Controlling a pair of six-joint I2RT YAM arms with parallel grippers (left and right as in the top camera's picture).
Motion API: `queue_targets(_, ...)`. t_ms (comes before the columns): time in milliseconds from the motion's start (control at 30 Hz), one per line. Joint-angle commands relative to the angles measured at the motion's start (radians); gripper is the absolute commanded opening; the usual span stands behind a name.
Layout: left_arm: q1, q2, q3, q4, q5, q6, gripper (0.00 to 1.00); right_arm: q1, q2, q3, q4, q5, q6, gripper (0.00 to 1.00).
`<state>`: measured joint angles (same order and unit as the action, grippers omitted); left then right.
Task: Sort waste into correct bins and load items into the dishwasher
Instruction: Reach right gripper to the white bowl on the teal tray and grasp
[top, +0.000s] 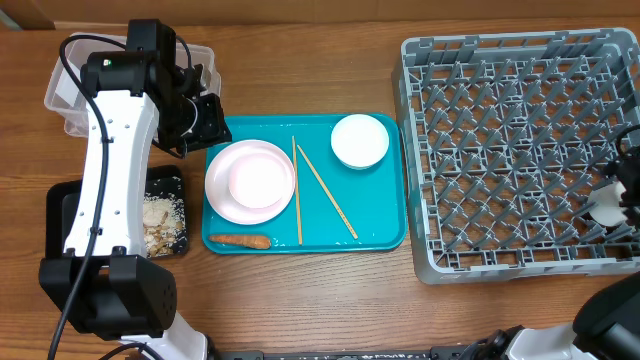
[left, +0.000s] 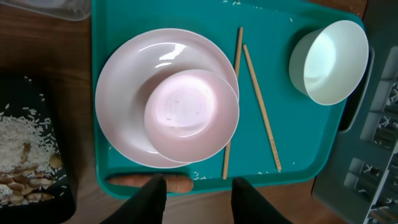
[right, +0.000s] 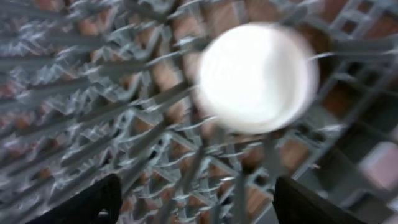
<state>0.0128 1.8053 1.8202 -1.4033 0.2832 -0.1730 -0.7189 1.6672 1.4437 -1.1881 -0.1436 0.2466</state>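
A teal tray holds a pink plate with a pink bowl on it, two wooden chopsticks, a white bowl and an orange carrot piece. The left wrist view shows the plate, pink bowl, chopsticks, white bowl and carrot piece. My left gripper is open and empty, above the tray's left edge. My right gripper is open over the grey dish rack, where a white round dish lies, blurred.
A black bin with rice and food scraps stands left of the tray; it also shows in the left wrist view. A clear plastic bin stands at the back left, under my left arm. The rack fills the right side.
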Motion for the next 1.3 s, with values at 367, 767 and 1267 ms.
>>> queue_targets(367, -0.178, 0.001, 0.013, 0.152, -0.058, -0.026, 0.53, 0.392, -0.179, 0.056, 0.038, -0.329, -0.224, 0.80)
queue_targets(767, -0.190, 0.001, 0.013, 0.046, -0.186, -0.045, 0.57, 1.030, -0.043, 0.055, 0.294, 0.005, -0.164, 0.81)
queue_targets(1267, -0.190, 0.001, -0.001, 0.050, -0.186, -0.045, 0.59, 1.145, 0.319, 0.055, 0.447, 0.195, -0.142, 0.82)
